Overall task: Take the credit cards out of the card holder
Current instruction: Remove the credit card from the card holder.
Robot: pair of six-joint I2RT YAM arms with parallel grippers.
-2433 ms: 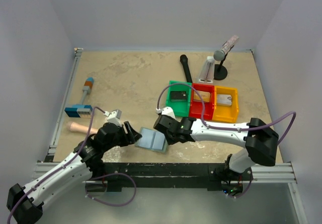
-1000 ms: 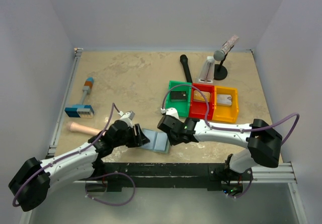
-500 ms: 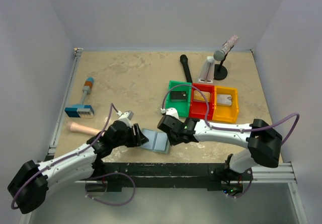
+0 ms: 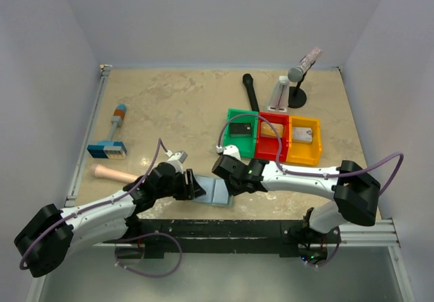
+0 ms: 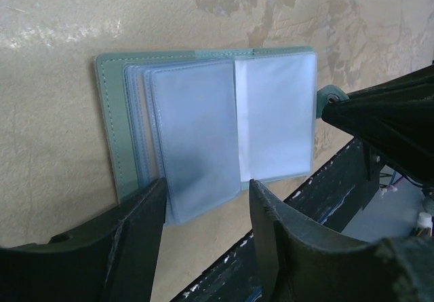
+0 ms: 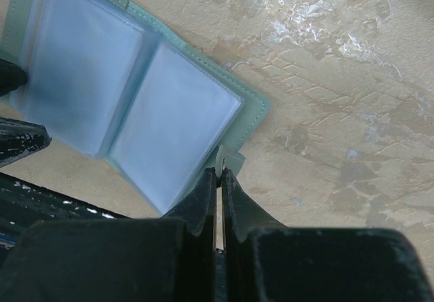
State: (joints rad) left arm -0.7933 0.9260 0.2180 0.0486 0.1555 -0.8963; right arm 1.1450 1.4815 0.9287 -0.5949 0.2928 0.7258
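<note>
The card holder (image 4: 217,191) lies open near the table's front edge, its clear sleeves looking empty in the left wrist view (image 5: 203,125) and the right wrist view (image 6: 129,105). My right gripper (image 4: 229,182) is shut on the holder's small side tab (image 6: 218,171). My left gripper (image 4: 192,186) is open, its fingers either side of the sleeves' near edge (image 5: 205,195). A dark card (image 4: 238,129) lies in the green bin (image 4: 231,115), a tan-orange card (image 4: 271,131) in the red bin (image 4: 273,118), and a pale greyish card (image 4: 303,136) in the yellow bin (image 4: 305,120).
A blue-and-orange block tool (image 4: 112,136) and a pink stick (image 4: 110,174) lie at the left. A black rod (image 4: 251,93), a white holder (image 4: 279,93) and a stand with a grey cylinder (image 4: 299,71) stand behind the bins. The black front rail (image 5: 325,186) is just below the holder.
My left gripper has moved right, over the left part of the card holder. My right gripper has stayed at the holder's right edge.
</note>
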